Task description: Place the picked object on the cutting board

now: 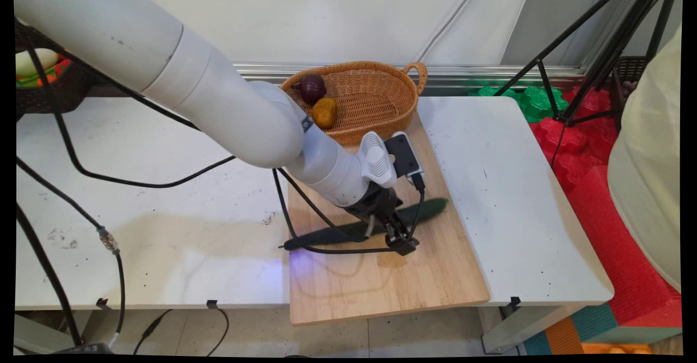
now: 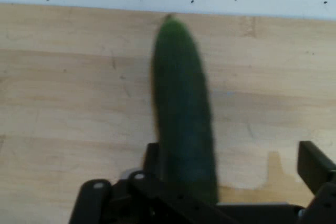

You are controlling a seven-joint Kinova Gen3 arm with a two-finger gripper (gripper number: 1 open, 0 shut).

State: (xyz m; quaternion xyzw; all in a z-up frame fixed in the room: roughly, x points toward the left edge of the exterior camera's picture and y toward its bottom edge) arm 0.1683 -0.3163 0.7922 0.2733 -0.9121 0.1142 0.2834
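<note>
White tabletop stretches across the main view, with a wooden board laid on it at the centre and reaching the near edge. On the board lies a long dark green cucumber, flat on its side, its long axis running across the board from lower left to upper right; its stem end sits at the board's left edge and the other end points toward the right edge. The gripper is down at the cucumber's middle, on its near side. At the far end of the board stands a wicker basket holding a purple onion and a brownish-yellow fruit beside it.

From the hand view, the cucumber runs straight up from the gripper, its tip near the board's far edge. It lies against the left finger, while the right finger stands well apart from it, so the jaws are spread wide and clamp nothing.
</note>
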